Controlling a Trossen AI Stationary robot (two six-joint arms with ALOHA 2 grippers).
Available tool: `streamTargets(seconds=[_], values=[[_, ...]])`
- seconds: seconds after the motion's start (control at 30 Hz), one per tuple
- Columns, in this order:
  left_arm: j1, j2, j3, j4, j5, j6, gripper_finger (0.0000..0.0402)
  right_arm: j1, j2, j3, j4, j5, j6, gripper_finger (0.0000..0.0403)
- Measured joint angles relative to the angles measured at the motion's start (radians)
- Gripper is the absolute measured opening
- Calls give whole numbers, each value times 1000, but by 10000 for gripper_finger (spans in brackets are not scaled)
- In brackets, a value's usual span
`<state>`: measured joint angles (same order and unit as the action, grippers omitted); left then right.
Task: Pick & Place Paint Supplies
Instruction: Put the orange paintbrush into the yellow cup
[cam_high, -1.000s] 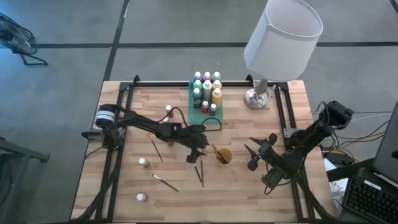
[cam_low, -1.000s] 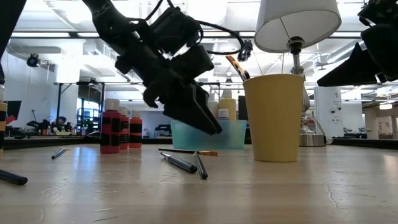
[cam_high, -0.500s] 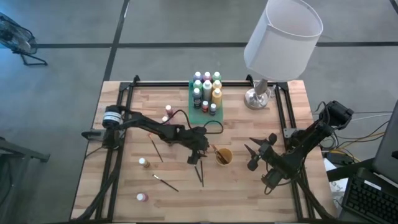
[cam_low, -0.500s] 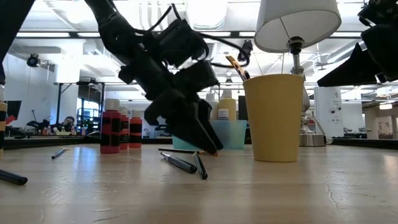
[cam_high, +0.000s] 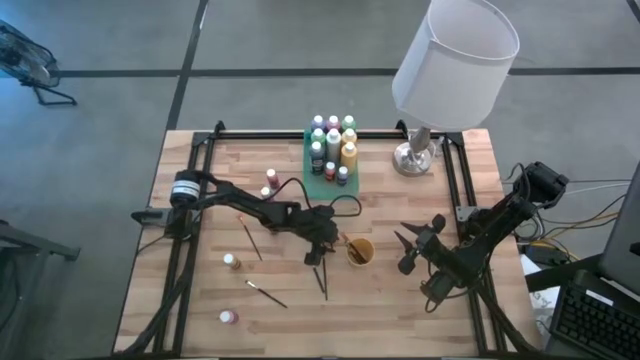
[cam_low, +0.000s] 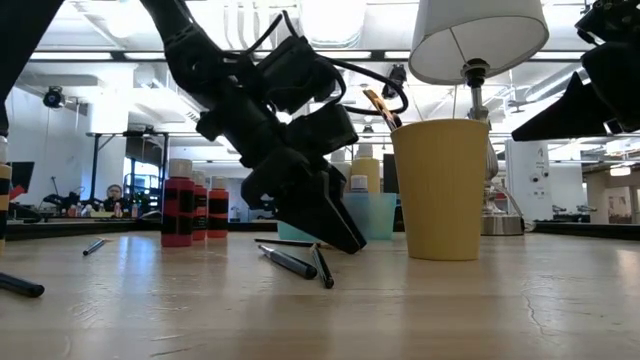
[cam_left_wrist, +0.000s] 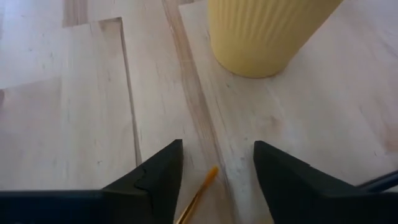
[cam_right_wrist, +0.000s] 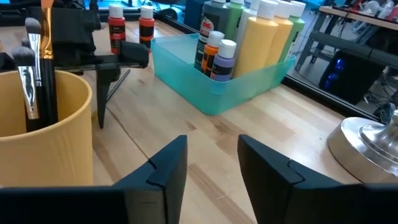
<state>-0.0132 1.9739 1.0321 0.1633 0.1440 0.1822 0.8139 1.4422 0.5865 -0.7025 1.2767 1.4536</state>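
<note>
Tabletop (cam_high: 270, 320) of pale wood planks; no legible writing on any item. Green tray (cam_high: 320, 175) at 12 o'clock holds capped paint bottles (cam_high: 347, 152). Yellow cup (cam_high: 359, 251), centre, contains brushes. Left gripper (cam_high: 314, 257) at the cup's 9 o'clock, fingers spread, straddling an orange-bristled paintbrush (cam_left_wrist: 198, 194), not yet clasping it. Right gripper (cam_high: 404, 253) at 3 o'clock, fingers apart, empty. Loose bottles (cam_high: 229, 317) and dark brushes (cam_high: 322, 281) toward 7 o'clock.
</note>
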Motion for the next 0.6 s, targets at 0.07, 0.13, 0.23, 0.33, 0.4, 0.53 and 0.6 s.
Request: streamTargets(seconds=[0.07,0.13,0.23,0.33,0.4,0.53,0.6], values=[[0,0,0,-10,0,0,183,0,0,-1,2,-2,0,132],[-1,0,0,-15,0,0,172,0,0,-2,2,-2,0,126],[-1,0,0,-25,-3,0,166,0,0,-2,3,-2,0,118],[0,0,0,-37,-4,0,165,0,0,-2,3,-3,0,111],[1,0,0,-45,-5,-1,165,0,0,-2,4,-3,0,107],[4,0,-1,-49,-5,-1,165,0,0,-2,5,-4,0,97],[5,0,-1,-52,-5,-3,165,0,0,-2,6,-4,0,91]])
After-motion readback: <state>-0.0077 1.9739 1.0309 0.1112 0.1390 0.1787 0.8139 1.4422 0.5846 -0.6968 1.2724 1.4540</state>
